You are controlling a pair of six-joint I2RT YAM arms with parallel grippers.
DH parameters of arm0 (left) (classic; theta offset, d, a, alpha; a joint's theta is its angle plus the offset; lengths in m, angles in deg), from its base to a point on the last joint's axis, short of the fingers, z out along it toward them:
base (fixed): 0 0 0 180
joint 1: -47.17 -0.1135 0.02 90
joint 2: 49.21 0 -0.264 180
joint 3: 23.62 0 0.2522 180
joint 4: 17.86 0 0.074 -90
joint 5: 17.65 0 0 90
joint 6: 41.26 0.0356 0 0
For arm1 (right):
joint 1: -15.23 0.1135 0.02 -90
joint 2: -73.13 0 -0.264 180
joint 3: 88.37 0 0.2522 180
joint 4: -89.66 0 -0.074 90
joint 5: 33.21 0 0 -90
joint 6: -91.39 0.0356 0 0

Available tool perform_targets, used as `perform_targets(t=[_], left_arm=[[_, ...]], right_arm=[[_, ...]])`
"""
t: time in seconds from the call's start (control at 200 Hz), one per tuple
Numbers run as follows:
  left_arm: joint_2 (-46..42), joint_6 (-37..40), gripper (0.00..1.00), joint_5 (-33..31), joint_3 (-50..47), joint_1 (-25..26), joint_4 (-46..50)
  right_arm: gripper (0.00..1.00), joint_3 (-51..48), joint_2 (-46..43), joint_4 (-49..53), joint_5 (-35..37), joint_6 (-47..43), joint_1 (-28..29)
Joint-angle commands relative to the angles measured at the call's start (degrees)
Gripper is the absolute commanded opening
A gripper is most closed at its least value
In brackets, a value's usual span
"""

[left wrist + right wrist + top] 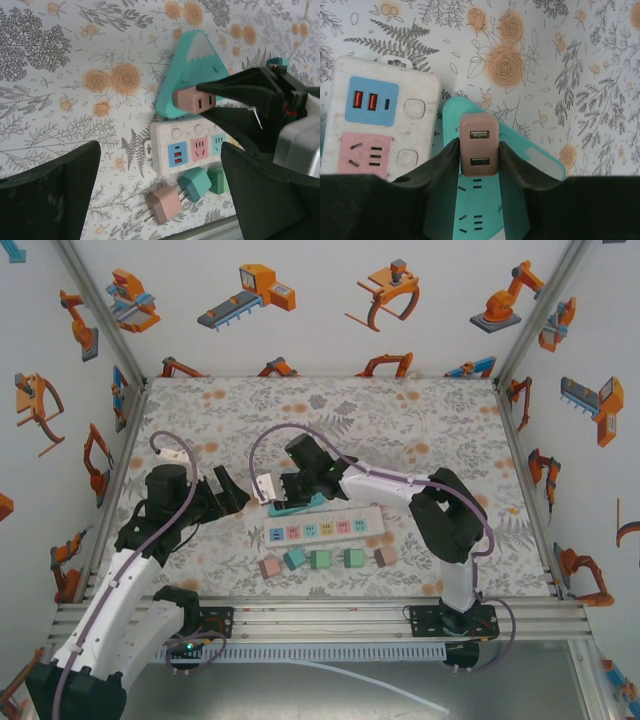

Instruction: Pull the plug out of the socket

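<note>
Right gripper [479,148]: clamping the pink plug [479,127] by its sides, likely readying a straight pull; plug sitting in the teal socket [175,75]. Left gripper [235,495]: hanging wide apart nearby, not bracing anything. White power strip [420,135] lying just beside the socket's edge; open worktop [400,410] lying beyond.

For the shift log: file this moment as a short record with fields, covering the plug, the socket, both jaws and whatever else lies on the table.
plug: pink plug, sitting on the teal socket
right jaws: shut on the pink plug, one on each side
left jaws: open, holding nothing, left of the teal socket
nearby: white power strip beside the teal socket; five loose plugs in a row in front of it
task status: plug not yet pulled off
</note>
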Motion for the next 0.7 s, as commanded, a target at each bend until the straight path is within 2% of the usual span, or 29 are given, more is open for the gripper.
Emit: perform_targets(t=[0.0,0.08,0.225,0.305,0.431,0.561,0.691], left_arm=[[3.97,-1.48,0.97,4.70,0.77,-1.17,-6.15],[9.39,-1.75,1.00,8.46,1.86,-1.52,-10.17],[20.81,-1.54,0.76,16.71,3.54,-1.41,-19.22],[26.52,-2.04,0.66,17.98,4.40,-1.22,-22.56],[33.75,-2.49,0.55,19.69,5.85,-0.71,-26.33],[40.09,-0.92,0.47,23.15,8.04,1.37,-28.03],[44.33,1.28,0.44,20.27,8.52,4.28,-26.06]], right_arm=[[0.32,1.86,-0.01,4.45,-4.31,-4.48,0.21],[0.31,1.04,-0.59,5.34,-5.98,-6.97,0.20],[0.30,-0.08,-1.14,6.25,-7.15,-10.91,0.15],[0.30,0.01,-1.05,6.99,-7.23,-12.39,-0.01],[0.29,0.40,-0.58,7.08,-8.56,-12.69,-0.20],[0.28,1.13,0.07,7.21,-8.89,-12.64,-0.51],[0.27,1.92,0.25,7.25,-10.12,-11.75,-1.07]])
